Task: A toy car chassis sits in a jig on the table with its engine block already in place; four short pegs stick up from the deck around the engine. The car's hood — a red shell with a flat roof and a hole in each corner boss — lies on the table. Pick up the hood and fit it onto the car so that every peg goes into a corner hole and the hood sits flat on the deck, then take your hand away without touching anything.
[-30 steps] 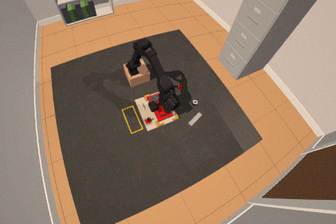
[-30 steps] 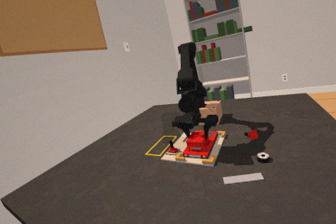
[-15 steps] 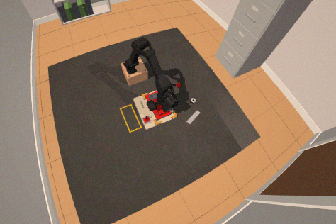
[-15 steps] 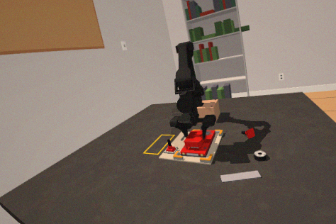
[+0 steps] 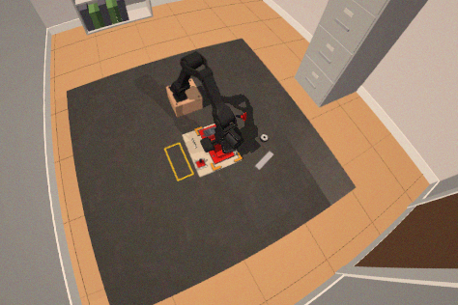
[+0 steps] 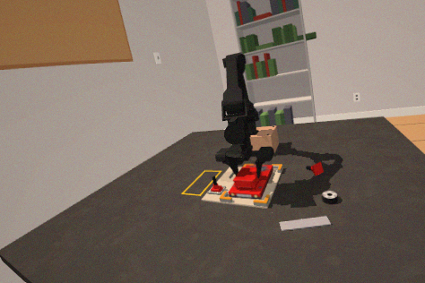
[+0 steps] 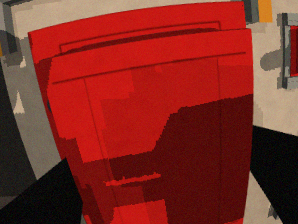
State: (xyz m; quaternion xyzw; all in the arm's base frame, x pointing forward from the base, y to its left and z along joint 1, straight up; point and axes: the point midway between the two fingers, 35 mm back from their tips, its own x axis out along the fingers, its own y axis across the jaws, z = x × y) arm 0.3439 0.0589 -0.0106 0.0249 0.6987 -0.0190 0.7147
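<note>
- Flat grey rectangular strip (image 6: 305,223) lies nearest on the dark mat, right of the beige jig board (image 6: 211,196)
- Red flat-roofed hood shell (image 6: 250,178) sits over the red car chassis (image 6: 244,192) in the jig
- Black parallel-jaw gripper (image 6: 247,167) points straight down, clamped on the hood
- Black arm (image 6: 235,98) stands upright behind, folded forward over the jig

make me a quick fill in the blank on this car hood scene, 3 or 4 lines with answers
1. The gripper has its jaws closed on the ____ hood.
2. The hood is over the car in the jig, whose corner brackets are ____.
3. Beside the jig, the outlined rectangle on the table is ____.
4. The arm's base stands on a tan ____.

Answers: red; orange; yellow; box
</note>
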